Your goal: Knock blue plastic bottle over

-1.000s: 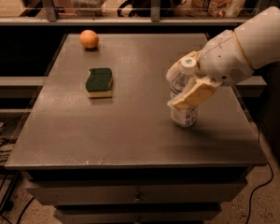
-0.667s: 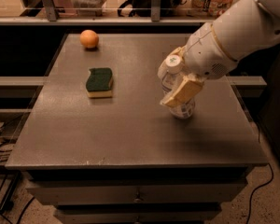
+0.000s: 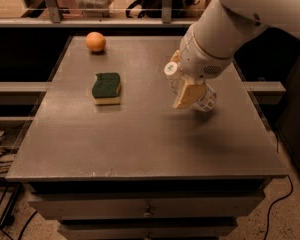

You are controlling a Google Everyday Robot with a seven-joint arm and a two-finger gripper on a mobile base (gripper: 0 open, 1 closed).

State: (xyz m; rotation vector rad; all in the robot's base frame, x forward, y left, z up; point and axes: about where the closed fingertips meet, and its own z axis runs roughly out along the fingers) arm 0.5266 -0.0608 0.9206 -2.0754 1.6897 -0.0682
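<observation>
Camera view: the gripper (image 3: 188,95) hangs low over the right half of the grey table (image 3: 140,149), at the end of a thick white arm (image 3: 217,36) that reaches down from the upper right. Its tan pad sits directly in front of the blue plastic bottle (image 3: 204,102) and touches it. The gripper is closed on the bottle.

The bottle is tilted. Its white cap (image 3: 171,69) points up and to the picture's left of the gripper, and its base shows just to the right of and below the tan pad, low against the tabletop. The wrist hides most of its body.

A green-topped yellow sponge (image 3: 106,88) lies flat well to the left of the gripper, apart from it. An orange (image 3: 95,41) rests farther away, beyond the sponge near the table's far left corner.
</observation>
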